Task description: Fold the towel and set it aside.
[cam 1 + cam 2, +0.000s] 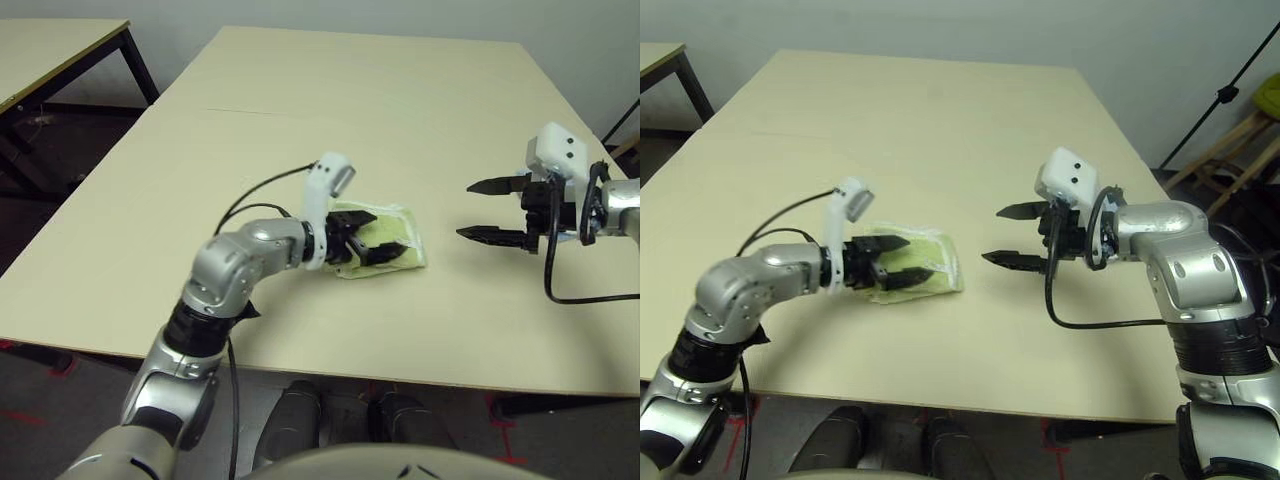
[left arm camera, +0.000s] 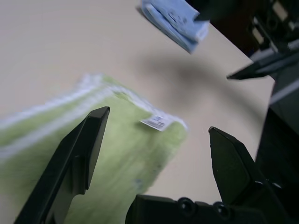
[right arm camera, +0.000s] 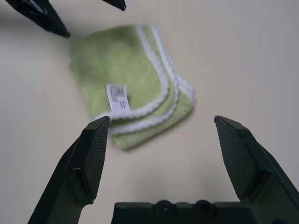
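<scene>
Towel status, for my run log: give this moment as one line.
towel: folded, flat on table | left claw: open, over towel, not gripping | right claw: open, empty, beside towel | blue cloth: on table

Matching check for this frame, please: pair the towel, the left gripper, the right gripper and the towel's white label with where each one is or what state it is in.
Column A
1. towel
2. left gripper
3. right gripper
4. white label

Column B
a. open, held above bare table, apart from the towel
b. folded, light green, lying flat on the table
c. open, hovering right over the towel
d. on the towel's upper face, near a white-stitched edge

Pairs: 1-b, 2-c, 3-a, 4-d
</scene>
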`<state>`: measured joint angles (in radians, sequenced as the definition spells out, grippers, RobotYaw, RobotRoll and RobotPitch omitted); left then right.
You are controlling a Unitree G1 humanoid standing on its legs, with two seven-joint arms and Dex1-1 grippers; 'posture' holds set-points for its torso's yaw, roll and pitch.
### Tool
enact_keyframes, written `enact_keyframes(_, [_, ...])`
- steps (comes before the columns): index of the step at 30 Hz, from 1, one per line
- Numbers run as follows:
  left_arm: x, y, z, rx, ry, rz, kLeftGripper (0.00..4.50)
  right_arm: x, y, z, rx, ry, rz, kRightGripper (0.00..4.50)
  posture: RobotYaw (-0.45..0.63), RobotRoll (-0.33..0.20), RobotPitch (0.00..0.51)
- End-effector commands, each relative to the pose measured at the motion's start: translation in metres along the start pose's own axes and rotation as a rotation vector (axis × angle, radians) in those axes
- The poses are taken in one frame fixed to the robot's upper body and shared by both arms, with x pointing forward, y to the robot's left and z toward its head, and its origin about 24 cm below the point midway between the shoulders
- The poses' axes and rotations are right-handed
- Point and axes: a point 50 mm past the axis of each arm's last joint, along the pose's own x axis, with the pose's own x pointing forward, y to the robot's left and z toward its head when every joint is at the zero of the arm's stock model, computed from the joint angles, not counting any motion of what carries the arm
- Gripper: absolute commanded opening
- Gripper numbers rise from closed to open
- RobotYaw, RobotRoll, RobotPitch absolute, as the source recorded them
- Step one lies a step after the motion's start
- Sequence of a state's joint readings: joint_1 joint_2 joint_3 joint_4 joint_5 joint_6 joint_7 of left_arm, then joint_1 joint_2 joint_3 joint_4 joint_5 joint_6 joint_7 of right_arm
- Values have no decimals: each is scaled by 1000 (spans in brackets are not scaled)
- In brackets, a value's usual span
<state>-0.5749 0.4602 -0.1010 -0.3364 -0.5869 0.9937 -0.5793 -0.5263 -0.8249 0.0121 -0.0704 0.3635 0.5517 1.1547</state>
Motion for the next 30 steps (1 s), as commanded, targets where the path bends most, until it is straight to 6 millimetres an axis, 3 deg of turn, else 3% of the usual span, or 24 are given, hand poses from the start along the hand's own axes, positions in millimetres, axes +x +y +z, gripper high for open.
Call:
enact_keyframes(1, [-7, 8, 0, 90, -52, 59, 4482, 12, 3, -1, 17, -42, -19, 4500, 118, 0, 106])
enact_keyframes(9, [0, 7, -24, 199, -56, 59, 4482, 39, 19, -13, 135, -140, -55, 4500, 114, 0, 112])
enact_keyframes(11, [1, 6, -31, 195, -39, 48, 4064, 43, 22, -17, 150, -137, -55, 4500, 113, 0, 112])
enact_keyframes(14, [2, 5, -35, 162, -42, 40, 3131, 49, 30, -18, 170, -139, -24, 3812, 108, 0, 115])
enact_keyframes(23, [6, 3, -45, 129, 8, -11, 2, 65, 41, -17, 185, -154, 33, 360, 111, 0, 114])
enact_keyframes(24, [6, 3, -47, 127, 16, -15, 0, 67, 42, -18, 185, -150, 39, 32, 111, 0, 114])
enact_keyframes(30, [12, 3, -71, 79, 96, -43, 0, 84, 48, -37, 225, -71, 65, 32, 122, 0, 113])
